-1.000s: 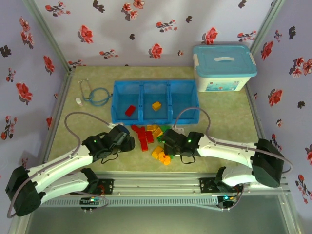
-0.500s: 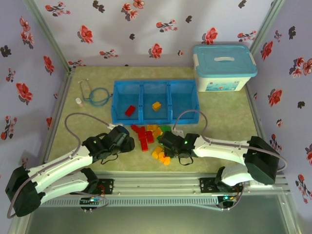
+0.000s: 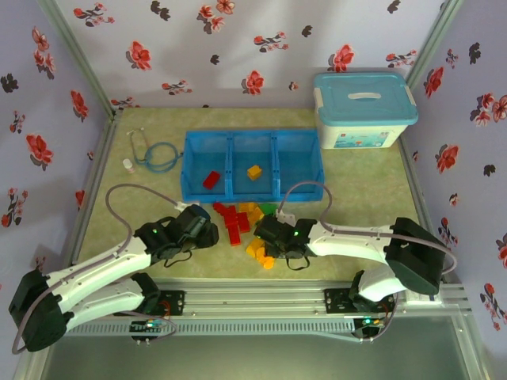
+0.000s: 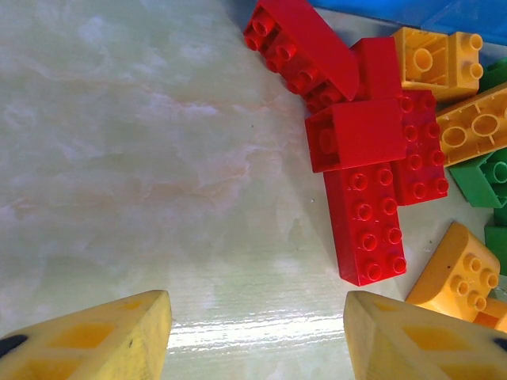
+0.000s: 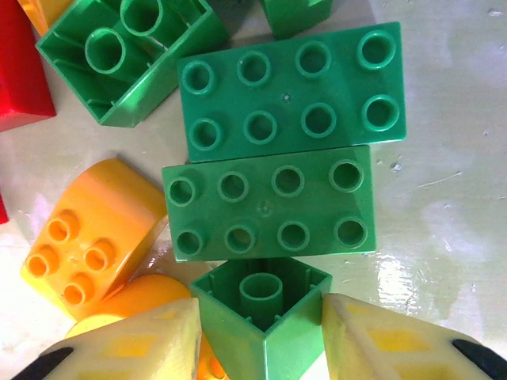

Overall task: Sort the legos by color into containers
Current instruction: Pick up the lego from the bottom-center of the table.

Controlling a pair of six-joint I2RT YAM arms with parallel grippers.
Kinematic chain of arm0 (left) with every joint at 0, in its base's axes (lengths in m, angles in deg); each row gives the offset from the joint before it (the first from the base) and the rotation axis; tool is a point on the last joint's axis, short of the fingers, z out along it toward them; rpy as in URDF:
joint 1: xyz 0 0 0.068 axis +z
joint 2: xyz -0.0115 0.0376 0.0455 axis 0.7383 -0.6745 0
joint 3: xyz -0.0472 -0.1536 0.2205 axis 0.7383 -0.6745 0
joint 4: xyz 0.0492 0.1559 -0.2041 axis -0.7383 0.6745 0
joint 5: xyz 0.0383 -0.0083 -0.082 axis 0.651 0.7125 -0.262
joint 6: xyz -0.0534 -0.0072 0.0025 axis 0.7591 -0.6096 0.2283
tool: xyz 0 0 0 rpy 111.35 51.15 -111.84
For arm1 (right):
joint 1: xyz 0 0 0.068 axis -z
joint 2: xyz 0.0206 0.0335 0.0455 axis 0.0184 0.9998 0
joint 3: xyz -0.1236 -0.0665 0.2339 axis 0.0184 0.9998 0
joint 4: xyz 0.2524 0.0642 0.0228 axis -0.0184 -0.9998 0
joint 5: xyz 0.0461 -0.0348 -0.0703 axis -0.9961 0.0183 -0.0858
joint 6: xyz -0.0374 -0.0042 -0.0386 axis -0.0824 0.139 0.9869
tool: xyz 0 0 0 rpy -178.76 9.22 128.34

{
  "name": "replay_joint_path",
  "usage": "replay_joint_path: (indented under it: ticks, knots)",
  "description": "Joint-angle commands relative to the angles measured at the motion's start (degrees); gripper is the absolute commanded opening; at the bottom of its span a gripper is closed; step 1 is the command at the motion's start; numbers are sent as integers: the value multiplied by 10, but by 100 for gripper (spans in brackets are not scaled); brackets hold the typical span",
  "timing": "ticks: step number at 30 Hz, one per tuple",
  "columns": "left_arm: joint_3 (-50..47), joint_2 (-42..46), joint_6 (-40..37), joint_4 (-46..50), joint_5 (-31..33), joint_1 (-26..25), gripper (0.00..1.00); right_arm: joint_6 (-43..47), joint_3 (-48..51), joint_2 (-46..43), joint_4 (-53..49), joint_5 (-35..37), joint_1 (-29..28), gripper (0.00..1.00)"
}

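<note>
Top external view gives me the pale green surface [image 3: 364, 190] first, with the white box [image 3: 364, 111] and its light-blue lid at the far right. Left of it sits the blue tray [image 3: 253, 136] of three compartments, and a stethoscope [image 3: 154, 154] lies beside the tray's left end. Both arms reach in from the near edge towards the loose pile of legos [image 3: 242, 218], which lies just in front of the tray. The left tool [image 3: 207, 231] is at the pile's left side and the right tool [image 3: 265, 241] is over its near right part. One red brick [image 3: 211, 180] lies in the left compartment and one orange brick [image 3: 254, 171] in the middle one. From the left wrist I see the left tool [image 4: 257, 340] released, its yellow fingers wide apart over bare surface with nothing between them. A long red brick [image 4: 364, 226] lies ahead and to the right. From the right wrist, the right tool [image 5: 261, 332] is part open around a small green brick [image 5: 261, 297]. That brick sits hollow side up, with a fingertip beside each flank. Just beyond it two larger green bricks [image 5: 269, 210] lie side by side, studs up, and an orange brick with a rounded side [image 5: 87, 237] is to their left.
</note>
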Motion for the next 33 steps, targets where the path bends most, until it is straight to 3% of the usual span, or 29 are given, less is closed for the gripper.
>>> replay_joint_path:
  ticks: [1,19,33]
  knots:
    - [-6,-4,7,-8,6,-4,59,-18,15,11,-13,18,-4,42]
    - [2,-27,3,-18,6,-5,59,-41,28,12,-48,49,-4,51]
    - [-4,-25,6,-18,7,-5,59,-55,39,-8,-45,48,-8,36]
